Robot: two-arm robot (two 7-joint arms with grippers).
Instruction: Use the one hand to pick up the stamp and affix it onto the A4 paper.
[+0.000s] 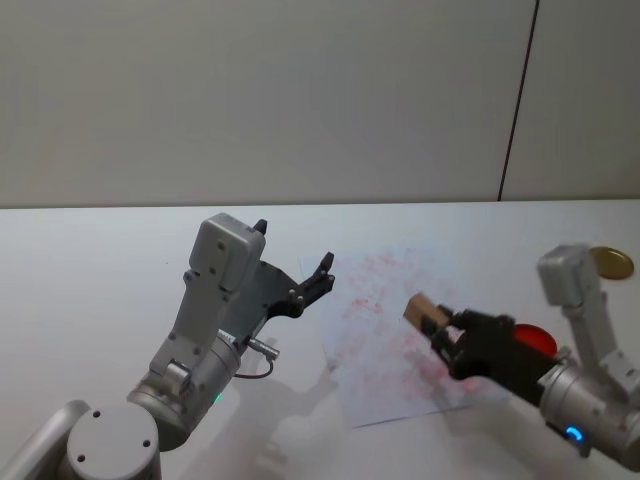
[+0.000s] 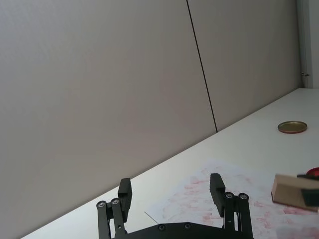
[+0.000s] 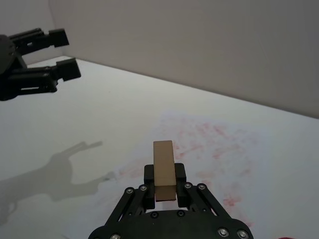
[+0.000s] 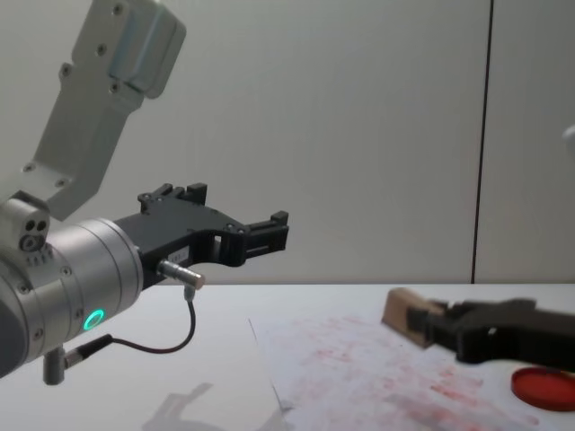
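My right gripper [image 1: 441, 327] is shut on the stamp [image 1: 423, 309], a light-tan wooden block that sticks out forward past the fingertips. In the right wrist view the stamp [image 3: 163, 167] sits upright between the black jaws of my right gripper [image 3: 164, 183]. It hangs a little above the A4 paper [image 1: 385, 340], a white sheet smeared with faint red marks, over the sheet's right half. The chest view shows the stamp [image 4: 401, 315] clear of the paper [image 4: 350, 373]. My left gripper [image 1: 296, 246] is raised above the table left of the paper and is open with nothing in it.
A round red ink pad [image 1: 535, 338] lies on the table just right of the paper, partly behind the right gripper. A flat gold lid [image 1: 610, 262] rests farther back at the right. A wall runs behind the white table.
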